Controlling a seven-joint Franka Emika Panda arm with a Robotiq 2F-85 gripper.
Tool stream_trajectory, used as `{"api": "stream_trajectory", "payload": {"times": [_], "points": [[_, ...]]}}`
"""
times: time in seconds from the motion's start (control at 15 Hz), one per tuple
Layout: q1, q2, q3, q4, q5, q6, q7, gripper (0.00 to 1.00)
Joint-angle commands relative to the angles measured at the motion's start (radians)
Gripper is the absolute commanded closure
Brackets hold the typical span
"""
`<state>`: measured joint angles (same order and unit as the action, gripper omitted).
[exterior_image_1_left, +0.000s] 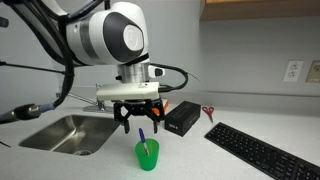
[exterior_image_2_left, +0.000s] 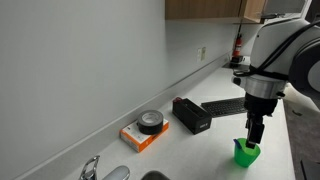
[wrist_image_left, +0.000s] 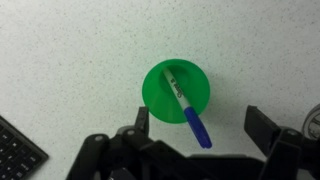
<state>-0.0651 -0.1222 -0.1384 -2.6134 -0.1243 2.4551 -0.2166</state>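
Gripper (exterior_image_1_left: 141, 125) open, jaws spread wide, nothing held, hanging straight over a green cup (exterior_image_1_left: 148, 154) on the white counter (exterior_image_1_left: 210, 160), just right of the sink (exterior_image_1_left: 65, 132). A marker (wrist_image_left: 186, 105) stands slanted in the cup, white barrel down inside, blue cap end up and leaning out over the rim. In the wrist view the cap sits between the two fingers (wrist_image_left: 258, 125), a bit below them and not touching. Marker looks light, stiff and smooth (round barrel, could roll or pivot in a loose pinch). The best hold is probably across the cap or upper barrel, where it clears the rim. The cup looks like thin light plastic, so a sideways nudge could tip or slide it. In an exterior view a black box (exterior_image_1_left: 182, 118) and scissors (exterior_image_1_left: 208, 112) lie farther back right, with a keyboard (exterior_image_1_left: 262, 150) on the near right, all apart from the cup.
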Motion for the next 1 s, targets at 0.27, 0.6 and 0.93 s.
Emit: {"api": "stream_trajectory", "payload": {"times": [0.27, 0.6, 0.93], "points": [[-0.004, 0.091, 0.034, 0.032, -0.006, 0.075, 0.067, 0.0], [-0.006, 0.123, 0.044, 0.045, -0.028, 0.096, 0.096, 0.43], [-0.008, 0.139, 0.042, 0.058, -0.034, 0.108, 0.107, 0.81]]}}
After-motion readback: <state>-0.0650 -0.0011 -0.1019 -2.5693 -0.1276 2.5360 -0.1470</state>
